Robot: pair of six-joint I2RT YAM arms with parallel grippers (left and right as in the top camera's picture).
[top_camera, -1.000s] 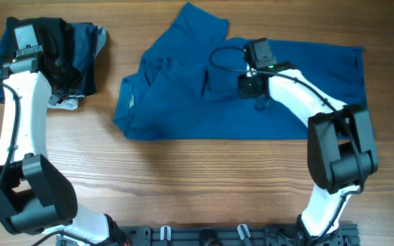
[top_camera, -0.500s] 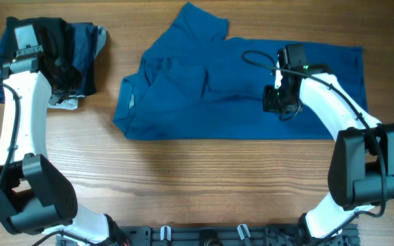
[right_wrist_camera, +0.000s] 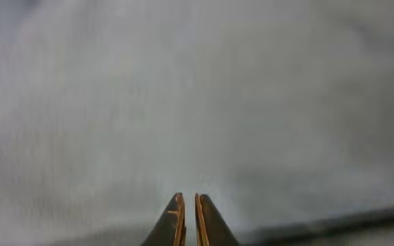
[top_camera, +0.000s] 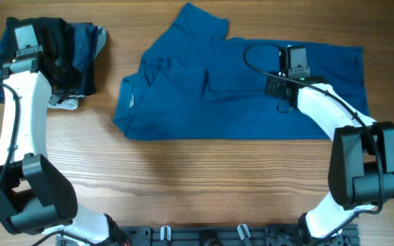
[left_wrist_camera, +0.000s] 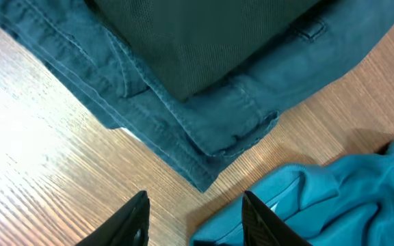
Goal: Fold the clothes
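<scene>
Shifted rightward over the polo shirt [top_camera: 204, 109] with right gripper [right_wrist_camera: 189, 200] clenched empty; left gripper [left_wrist_camera: 195, 205] released, unmoved beside far-left folded pile [left_wrist_camera: 183, 102].

On my screen the polo shirt [top_camera: 211, 106] is plain medium blue, the worktop [top_camera: 183, 181] pale brown with streaky wood grain, the folded pile [top_camera: 84, 58] black, dark denim-blue and grey.

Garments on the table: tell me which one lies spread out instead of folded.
The medium-blue polo shirt, lying spread open in the middle. The black and darker blue pieces sit folded together at far left.
</scene>
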